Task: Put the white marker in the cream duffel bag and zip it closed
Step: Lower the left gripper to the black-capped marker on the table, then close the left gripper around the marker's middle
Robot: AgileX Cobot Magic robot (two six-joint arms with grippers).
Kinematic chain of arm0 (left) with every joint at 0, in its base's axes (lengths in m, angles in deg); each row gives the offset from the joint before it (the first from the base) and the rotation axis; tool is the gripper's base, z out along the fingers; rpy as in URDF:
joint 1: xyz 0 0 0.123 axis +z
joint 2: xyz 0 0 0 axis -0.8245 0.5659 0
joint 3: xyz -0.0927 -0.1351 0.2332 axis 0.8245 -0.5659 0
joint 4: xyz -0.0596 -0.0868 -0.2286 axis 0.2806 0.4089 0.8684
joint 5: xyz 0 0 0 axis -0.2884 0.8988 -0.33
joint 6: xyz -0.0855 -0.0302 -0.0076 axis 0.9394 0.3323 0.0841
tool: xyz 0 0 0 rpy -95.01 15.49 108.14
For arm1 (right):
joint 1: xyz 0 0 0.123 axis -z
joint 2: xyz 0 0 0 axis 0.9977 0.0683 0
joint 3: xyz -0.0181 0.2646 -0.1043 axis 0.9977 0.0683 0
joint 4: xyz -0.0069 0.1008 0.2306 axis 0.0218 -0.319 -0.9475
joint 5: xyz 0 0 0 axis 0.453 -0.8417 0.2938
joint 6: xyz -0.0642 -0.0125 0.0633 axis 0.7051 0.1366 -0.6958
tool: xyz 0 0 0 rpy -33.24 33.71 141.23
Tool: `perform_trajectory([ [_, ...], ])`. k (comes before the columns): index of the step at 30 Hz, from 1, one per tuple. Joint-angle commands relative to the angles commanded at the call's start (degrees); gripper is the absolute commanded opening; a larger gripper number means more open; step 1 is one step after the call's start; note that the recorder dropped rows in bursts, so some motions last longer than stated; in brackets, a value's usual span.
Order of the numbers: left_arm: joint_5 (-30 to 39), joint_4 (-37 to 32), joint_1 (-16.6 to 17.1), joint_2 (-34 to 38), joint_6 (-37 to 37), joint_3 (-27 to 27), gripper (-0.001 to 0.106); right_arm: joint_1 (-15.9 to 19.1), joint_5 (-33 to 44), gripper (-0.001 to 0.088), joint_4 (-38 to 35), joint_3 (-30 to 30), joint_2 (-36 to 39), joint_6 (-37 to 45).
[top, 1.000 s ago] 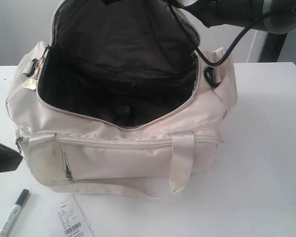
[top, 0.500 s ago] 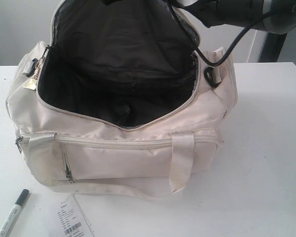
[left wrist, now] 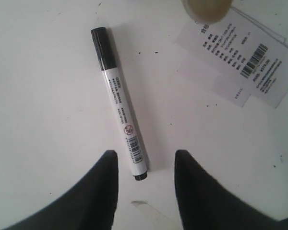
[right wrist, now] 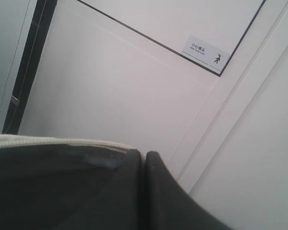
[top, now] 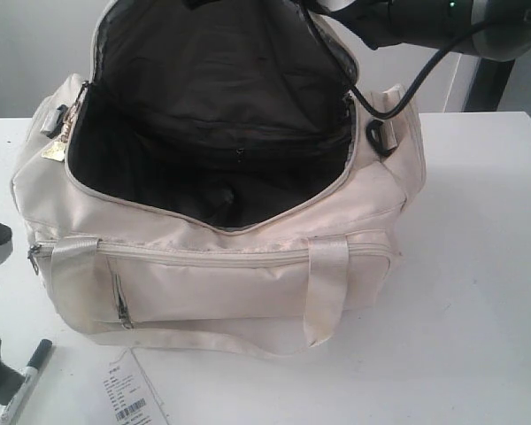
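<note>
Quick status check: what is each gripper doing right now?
Left gripper: open, empty, fingers either side of the white marker end.
Right gripper: shut, pinching the raised flap of the cream duffel bag.

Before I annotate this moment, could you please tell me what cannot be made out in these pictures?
White marker, exterior view: partly hidden by the left gripper and cut by the edge.
Label, exterior view: cut by the bottom edge, print too small.
Right gripper, right wrist view: shut, but dark fingers blend with the cream duffel bag's lining, so a pinch is unclear; exterior view crops it.
</note>
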Motion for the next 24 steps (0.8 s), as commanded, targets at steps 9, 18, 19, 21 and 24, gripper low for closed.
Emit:
perform_trajectory([
  [9,-9.9,-3.6,0.0,6.6,4.5,-4.0,0.044,0.0,0.0,0.0,0.0,0.0,0.0,0.0],
  [18,-17.8,-5.4,0.0,9.1,8.1,-7.5,0.044,0.0,0.1,0.0,0.0,0.0,0.0,0.0],
  [19,-19.0,-5.4,0.0,9.4,8.1,-8.1,0.044,0.0,0.1,0.0,0.0,0.0,0.0,0.0],
  [21,-21.1,-5.4,0.0,9.5,9.3,-9.2,0.044,0.0,0.1,0.0,0.0,0.0,0.0,0.0],
  [24,-23.3,-5.6,0.0,9.7,10.4,-10.1,0.044,0.0,0.1,0.0,0.0,0.0,0.0,0.0],
])
